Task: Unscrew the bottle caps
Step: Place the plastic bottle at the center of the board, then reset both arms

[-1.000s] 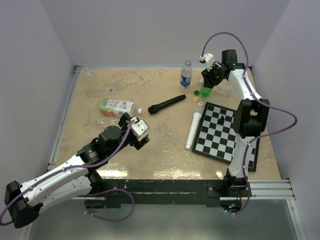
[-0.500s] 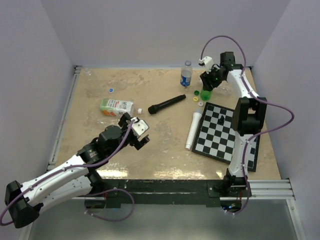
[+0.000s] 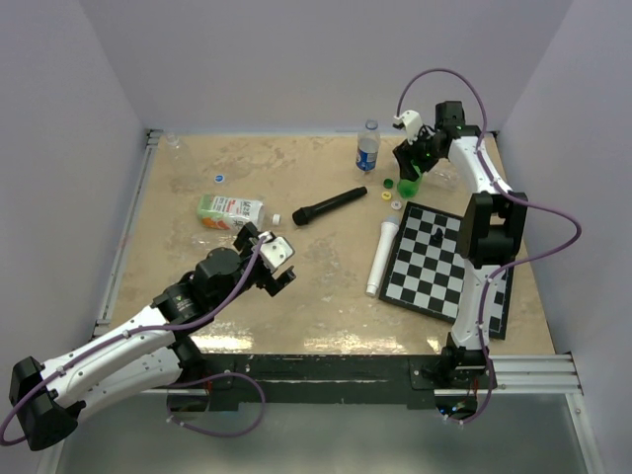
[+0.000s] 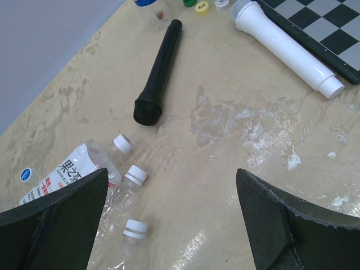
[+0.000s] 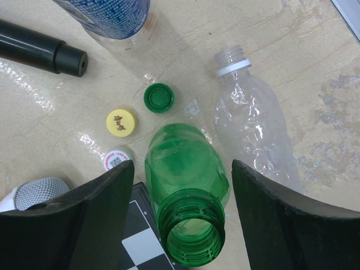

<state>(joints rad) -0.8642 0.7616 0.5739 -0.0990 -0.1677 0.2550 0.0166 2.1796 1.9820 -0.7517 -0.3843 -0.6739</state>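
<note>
A green bottle (image 5: 185, 163) stands upright with its neck bare, and its green cap (image 5: 158, 97) lies on the table beside it. My right gripper (image 5: 183, 169) is open, one finger on each side of this bottle with a gap showing. Yellow (image 5: 121, 121) and white (image 5: 116, 158) caps lie nearby. A clear capless bottle (image 5: 253, 124) lies to the right, and the Pepsi bottle (image 3: 367, 148) stands behind. My left gripper (image 4: 171, 174) hangs open over bare table, holding nothing. Beside it lie clear crinkled bottles with white caps (image 4: 135, 175) (image 4: 135, 229) still on them.
A black microphone (image 3: 329, 205) and a white microphone (image 3: 381, 257) lie mid-table. The chessboard (image 3: 434, 262) with a few pieces sits at the right. A white-and-green bottle (image 3: 229, 210) and a loose blue cap (image 3: 218, 179) are at the left. Another clear bottle (image 3: 178, 143) lies far left.
My right gripper's jaws have spread apart and let go of the green bottle, which stays standing. The left arm has not moved.
</note>
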